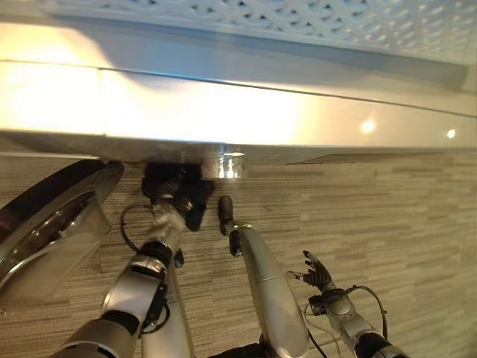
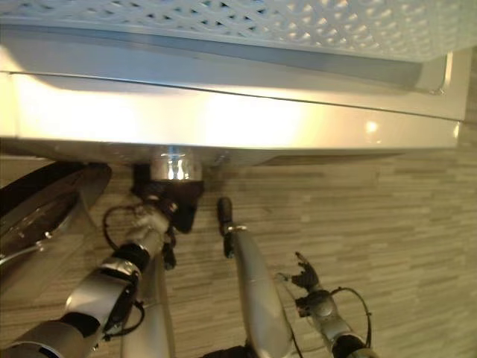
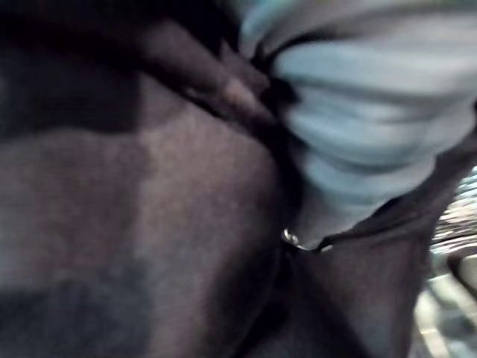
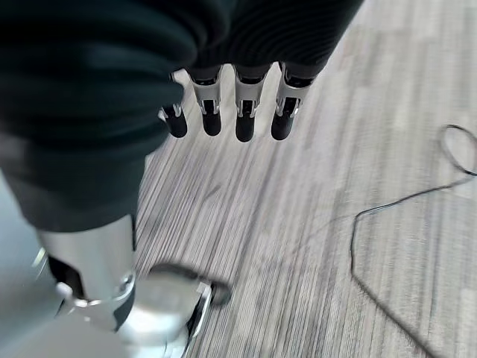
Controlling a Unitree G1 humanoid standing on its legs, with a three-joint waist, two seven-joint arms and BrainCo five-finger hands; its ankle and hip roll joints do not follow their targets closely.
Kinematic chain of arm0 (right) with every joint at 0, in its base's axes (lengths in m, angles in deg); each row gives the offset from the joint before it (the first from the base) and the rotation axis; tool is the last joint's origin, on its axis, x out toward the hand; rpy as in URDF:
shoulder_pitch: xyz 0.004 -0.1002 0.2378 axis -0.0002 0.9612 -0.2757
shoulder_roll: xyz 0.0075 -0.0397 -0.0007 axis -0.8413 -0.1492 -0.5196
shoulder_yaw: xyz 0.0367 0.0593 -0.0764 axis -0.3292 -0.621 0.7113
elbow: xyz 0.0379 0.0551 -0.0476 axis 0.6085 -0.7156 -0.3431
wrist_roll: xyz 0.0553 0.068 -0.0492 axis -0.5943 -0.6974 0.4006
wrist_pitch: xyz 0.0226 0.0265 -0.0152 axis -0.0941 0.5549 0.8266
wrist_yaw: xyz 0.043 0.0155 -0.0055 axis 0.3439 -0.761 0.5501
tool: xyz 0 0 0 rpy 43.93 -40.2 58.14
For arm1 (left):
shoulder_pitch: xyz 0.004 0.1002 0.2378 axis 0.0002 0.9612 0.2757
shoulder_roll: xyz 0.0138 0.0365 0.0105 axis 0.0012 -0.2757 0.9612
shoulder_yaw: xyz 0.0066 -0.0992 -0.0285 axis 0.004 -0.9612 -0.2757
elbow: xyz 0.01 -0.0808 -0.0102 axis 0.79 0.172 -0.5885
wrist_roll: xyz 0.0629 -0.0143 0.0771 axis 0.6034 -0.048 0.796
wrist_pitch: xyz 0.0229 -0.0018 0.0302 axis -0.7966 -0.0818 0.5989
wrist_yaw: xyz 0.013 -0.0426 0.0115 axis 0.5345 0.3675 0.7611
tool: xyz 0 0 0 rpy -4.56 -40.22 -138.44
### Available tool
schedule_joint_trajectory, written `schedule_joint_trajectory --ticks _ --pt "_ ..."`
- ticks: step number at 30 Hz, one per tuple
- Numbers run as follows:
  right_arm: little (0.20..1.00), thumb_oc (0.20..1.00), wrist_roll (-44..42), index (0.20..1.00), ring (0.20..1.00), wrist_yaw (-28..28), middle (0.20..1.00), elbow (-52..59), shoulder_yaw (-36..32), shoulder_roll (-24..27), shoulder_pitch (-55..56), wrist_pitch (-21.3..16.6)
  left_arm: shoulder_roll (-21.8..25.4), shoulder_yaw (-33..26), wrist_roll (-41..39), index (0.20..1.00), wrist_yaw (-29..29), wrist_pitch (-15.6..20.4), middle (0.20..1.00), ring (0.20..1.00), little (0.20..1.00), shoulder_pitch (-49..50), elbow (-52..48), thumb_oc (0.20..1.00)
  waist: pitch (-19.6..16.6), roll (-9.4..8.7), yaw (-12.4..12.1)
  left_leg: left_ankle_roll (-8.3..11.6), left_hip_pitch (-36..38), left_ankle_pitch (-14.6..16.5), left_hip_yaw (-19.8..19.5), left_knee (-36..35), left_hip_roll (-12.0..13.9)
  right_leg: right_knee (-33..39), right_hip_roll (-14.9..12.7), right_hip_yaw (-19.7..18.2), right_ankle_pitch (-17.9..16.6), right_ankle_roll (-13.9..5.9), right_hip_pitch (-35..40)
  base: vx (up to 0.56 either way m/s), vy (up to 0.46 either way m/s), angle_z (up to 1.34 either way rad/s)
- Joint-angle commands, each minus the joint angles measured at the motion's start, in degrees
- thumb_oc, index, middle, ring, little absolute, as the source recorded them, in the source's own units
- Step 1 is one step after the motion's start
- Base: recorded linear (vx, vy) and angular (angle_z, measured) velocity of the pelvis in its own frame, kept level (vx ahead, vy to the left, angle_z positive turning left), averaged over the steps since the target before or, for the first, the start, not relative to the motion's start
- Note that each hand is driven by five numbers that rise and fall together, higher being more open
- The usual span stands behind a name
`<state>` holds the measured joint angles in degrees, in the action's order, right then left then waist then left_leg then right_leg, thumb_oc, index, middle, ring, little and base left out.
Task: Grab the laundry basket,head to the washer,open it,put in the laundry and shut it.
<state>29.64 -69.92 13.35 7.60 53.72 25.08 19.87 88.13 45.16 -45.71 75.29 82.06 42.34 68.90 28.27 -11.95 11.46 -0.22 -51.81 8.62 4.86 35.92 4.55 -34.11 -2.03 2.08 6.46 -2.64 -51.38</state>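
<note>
Striped grey floor (image 1: pixel 387 224) lies below the washer (image 1: pixel 223 112), white and glossy, door (image 1: pixel 45 224) open; left hand (image 1: pixel 175 190) reaches inside among dark laundry (image 3: pixel 358 112), fingers hidden; right hand (image 4: pixel 223 112) hangs with relaxed fingers.

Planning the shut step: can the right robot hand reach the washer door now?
Probably not directly. The right robot hand hangs open, low on the right; the open door stands far left, with the left arm across the way between.

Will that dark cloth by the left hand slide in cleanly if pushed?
Probably not: the dark cloth lies in soft folds, so it looks floppy and likely bunches. It may drag against the robot's left thumb.
</note>
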Motion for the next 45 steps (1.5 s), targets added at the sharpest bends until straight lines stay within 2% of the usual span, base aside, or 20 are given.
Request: schedule_joint_trajectory --ticks 1,4,10,14,19,24,27,29,34,38,41,45 --pt "1.000 1.000 -3.1 1.000 1.000 -0.8 1.000 0.1 1.1 2.3 5.2 -0.1 -2.8 2.0 -3.4 0.200 1.9 3.6 0.200 0.200 0.200 4.0 -3.1 0.200 -5.4 1.66 -1.3 -2.11 0.0 3.5 -1.8 2.2 -1.2 0.3 1.9 2.1 -0.6 0.21 2.1 0.08 -0.019 -0.03" --pt "1.000 1.000 -3.8 1.000 1.000 0.9 1.000 0.0 4.0 0.9 5.8 -0.2 -0.2 -3.0 -9.9 0.200 4.9 7.0 0.200 0.200 0.200 -7.6 -1.6 0.200 -7.3 1.51 0.4 -2.27 -1.9 5.2 -2.5 3.4 -0.8 -0.2 2.4 1.9 0.1 0.20 0.5 0.09 -0.006 0.01" --pt "1.000 1.000 -5.6 1.000 1.000 1.9 1.000 -0.1 4.9 1.2 4.7 -0.3 7.4 -5.1 -17.4 0.200 4.5 8.7 0.200 0.200 0.200 -20.0 0.8 0.200 -9.3 1.22 2.3 -2.30 -3.6 6.8 -2.9 4.9 0.1 -0.6 3.6 1.4 0.5 0.07 -0.7 0.07 -0.020 -0.10" --pt "1.000 1.000 -7.7 1.000 1.000 0.8 1.000 -1.7 3.2 1.9 3.6 0.0 10.4 -1.1 -19.6 0.200 4.2 9.7 0.200 0.200 0.200 -29.1 -0.9 0.200 -9.6 2.50 3.1 -2.78 -4.4 7.5 -2.7 6.1 0.0 -1.6 3.7 1.0 0.8 0.07 -1.3 0.05 0.009 -0.07" --pt "1.000 1.000 -6.6 1.000 1.000 1.9 1.000 2.4 4.5 3.4 3.0 0.3 8.0 4.3 -21.8 0.200 3.1 12.0 0.200 0.200 0.200 -35.3 -7.8 0.200 -9.1 4.33 2.8 -2.94 -5.5 7.3 -3.2 6.0 -0.6 -1.3 3.4 1.4 0.8 0.01 -2.1 0.04 -0.017 -0.01" --pt "1.000 1.000 -8.1 1.000 1.000 1.2 1.000 3.3 3.8 3.2 2.7 -0.3 5.6 4.3 -23.5 0.200 2.2 12.9 0.200 0.200 0.200 -34.6 -9.5 0.200 -8.8 5.20 2.8 -2.61 -7.0 7.3 -3.5 6.2 -0.7 -1.6 3.6 1.5 1.0 0.31 -3.6 0.01 -0.012 0.06" --pt "1.000 1.000 -8.8 1.000 1.000 -0.4 1.000 5.9 2.4 3.2 2.4 -1.3 2.6 2.8 -26.9 0.200 -2.3 12.3 0.200 0.200 0.200 -29.6 -12.8 0.200 -7.7 5.79 2.6 -2.29 -10.3 8.1 -3.6 9.9 -0.1 -4.7 3.8 1.7 1.8 0.77 -6.8 0.00 0.000 0.00" --pt "1.000 1.000 -9.2 1.000 1.000 -1.2 1.000 7.2 2.1 2.9 2.7 -1.7 -0.1 0.6 -29.7 0.200 -4.2 11.6 0.200 0.200 0.200 -25.6 -11.5 0.200 -7.1 5.91 2.4 -2.28 -13.1 9.1 -4.1 12.9 0.2 -6.8 3.7 2.2 2.4 0.97 -9.2 0.01 -0.037 -0.07" --pt "1.000 1.000 -9.6 1.000 1.000 -1.4 1.000 6.1 3.6 2.2 2.8 -2.4 0.9 -4.7 -32.5 0.200 -4.9 9.7 0.200 0.200 0.200 -23.5 -1.9 0.200 -7.1 5.63 2.4 -2.49 -16.3 10.0 -4.6 15.3 0.8 -7.7 4.4 3.0 2.0 1.21 -11.9 0.01 -0.003 -0.06" --pt "1.000 1.000 -9.6 1.000 1.000 -0.8 1.000 3.4 4.4 2.4 3.3 -2.2 4.7 -5.1 -34.2 0.200 -6.3 10.0 0.200 0.200 0.200 -25.9 -1.3 0.200 -9.1 5.35 2.8 -2.98 -19.4 11.3 -5.1 17.9 1.6 -7.4 5.5 3.5 1.5 1.01 -13.7 0.01 0.008 -0.19" --pt "1.000 1.000 -11.0 1.000 1.000 0.2 1.000 3.0 3.7 3.1 3.8 -2.0 6.7 -2.4 -37.3 0.200 -7.4 12.4 0.200 0.200 0.200 -30.4 -6.1 0.200 -10.1 5.27 2.8 -3.73 -21.5 12.8 -5.5 20.8 2.5 -8.9 6.0 3.9 1.3 0.52 -15.3 0.02 0.022 -0.23" --pt "1.000 1.000 -10.1 1.000 1.000 1.5 1.000 7.7 2.2 5.7 5.9 -1.4 5.5 2.0 -38.1 0.200 -9.4 16.7 0.200 0.200 0.200 -31.5 -20.9 0.200 -9.7 5.53 2.3 -4.38 -23.5 13.9 -5.9 23.6 2.6 -11.1 5.6 4.8 1.9 0.30 -16.6 0.01 0.020 -0.11"
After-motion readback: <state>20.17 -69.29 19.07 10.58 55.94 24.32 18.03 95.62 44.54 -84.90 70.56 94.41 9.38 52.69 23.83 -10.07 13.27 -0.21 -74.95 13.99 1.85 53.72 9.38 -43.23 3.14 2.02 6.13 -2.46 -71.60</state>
